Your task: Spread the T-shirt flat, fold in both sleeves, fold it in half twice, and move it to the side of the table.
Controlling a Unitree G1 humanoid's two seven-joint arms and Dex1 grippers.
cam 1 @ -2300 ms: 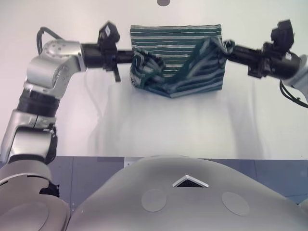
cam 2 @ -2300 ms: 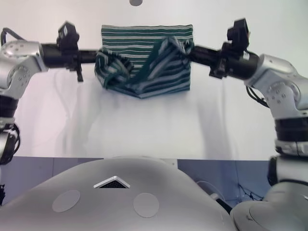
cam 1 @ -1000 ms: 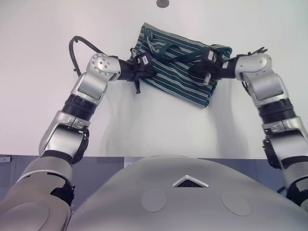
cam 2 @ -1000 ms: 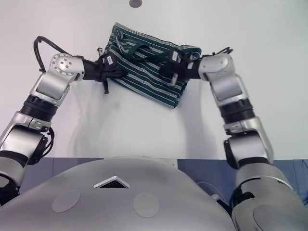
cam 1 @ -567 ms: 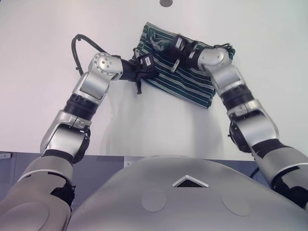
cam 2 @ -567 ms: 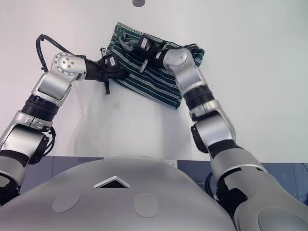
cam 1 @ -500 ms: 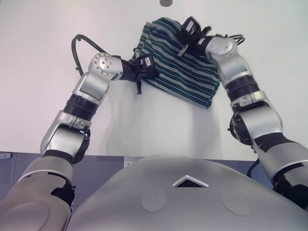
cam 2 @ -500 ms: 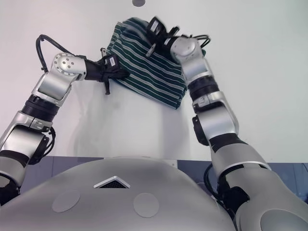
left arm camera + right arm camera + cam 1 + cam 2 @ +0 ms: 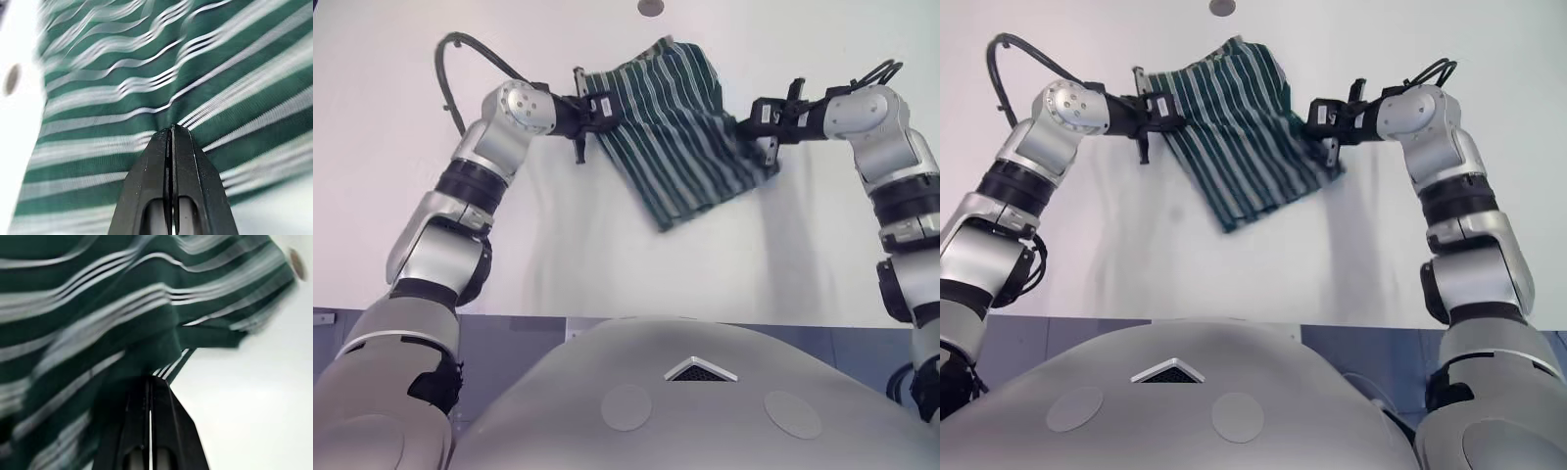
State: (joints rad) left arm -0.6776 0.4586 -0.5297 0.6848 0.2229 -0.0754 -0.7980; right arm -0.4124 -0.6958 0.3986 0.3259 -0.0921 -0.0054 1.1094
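The T-shirt [image 9: 680, 137], dark green with thin white stripes, lies folded between my two grippers on the far middle of the white table [image 9: 607, 255]. Its near corner rests on the table. My left gripper [image 9: 591, 106] is shut on the shirt's left edge; in the left wrist view the fingers [image 9: 172, 147] are pressed together on the striped cloth [image 9: 146, 73]. My right gripper [image 9: 756, 127] is shut on the right edge, and the right wrist view shows its fingers [image 9: 149, 396] closed on the fabric [image 9: 98, 293].
A small dark round mark [image 9: 650, 8] sits on the table's far edge, behind the shirt. Bare white tabletop lies to the left, right and front of the shirt. The table's front edge [image 9: 509, 315] runs just ahead of my torso.
The right arm swung from above the shirt out to the right, carrying its edge. The shirt turned and opened out between both grippers. The left gripper shifted slightly forward and left.
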